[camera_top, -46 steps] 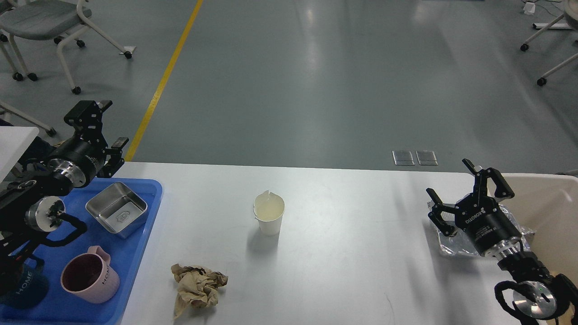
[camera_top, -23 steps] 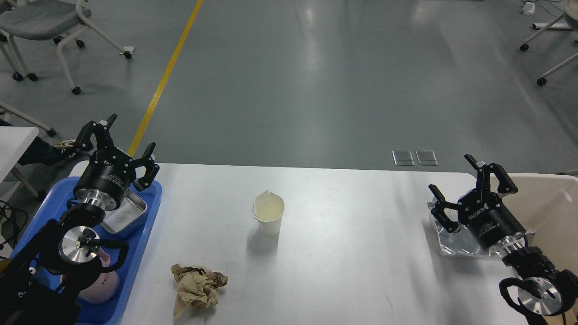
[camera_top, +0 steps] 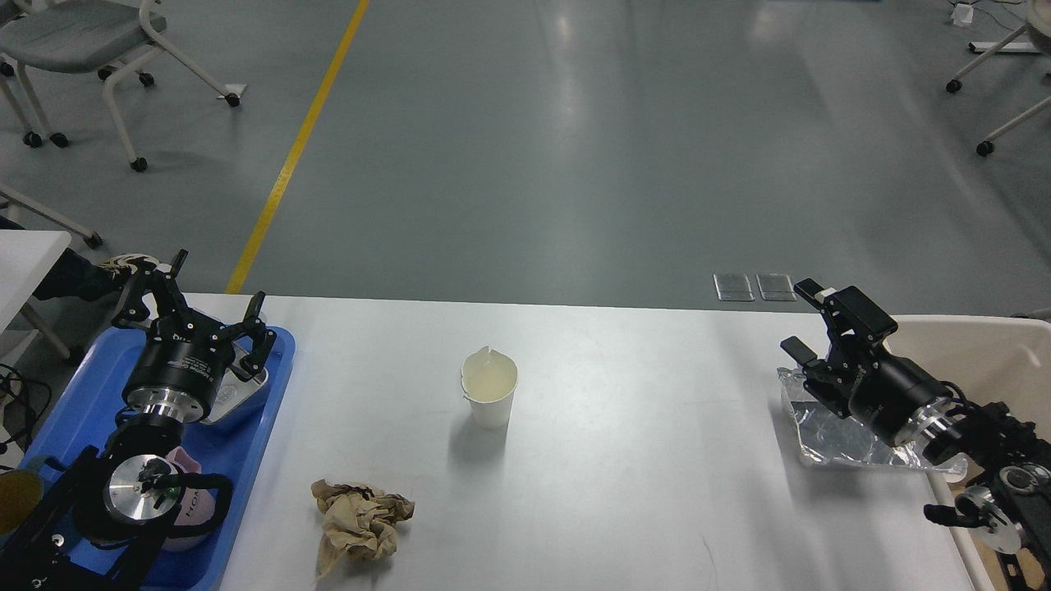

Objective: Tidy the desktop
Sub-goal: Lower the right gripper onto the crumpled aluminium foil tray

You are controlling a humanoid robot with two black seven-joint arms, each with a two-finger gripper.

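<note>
Far left, blue tray [camera_top: 254,427] sits on the left end of the desktop [camera_top: 640,460], the wide white tabletop filling the lower half of the view. My left arm comes up over the tray; my left gripper [camera_top: 197,308] is at the tray's far end, fingers spread wide, holding nothing. Just under it, a metal square container [camera_top: 246,386] in the tray, mostly hidden by the wrist. Nearer me in the tray, a pink mug [camera_top: 193,513], partly covered by the arm; lettering on it, can't read fully. At the very left edge, a bit of a yellowish cup rim [camera_top: 16,492], can't tell more. On bare desktop beside the tray's right edge, near the front: a crumpled brown paper wad [camera_top: 357,517]. Mid-table, well apart from the wad, a white paper cup [camera_top: 490,390] upright, rim notched, empty. Right end: a crinkled silver foil tray standing on the desktop. My right gripper [camera_top: 821,324] hangs over the foil's far side, seen side-on, fingers parted with a clear gap, nothing between them; can't tell if it touches the foil. Beyond the right table edge, a beige bin [camera_top: 985,345], my right arm crossing in front of it.
</note>
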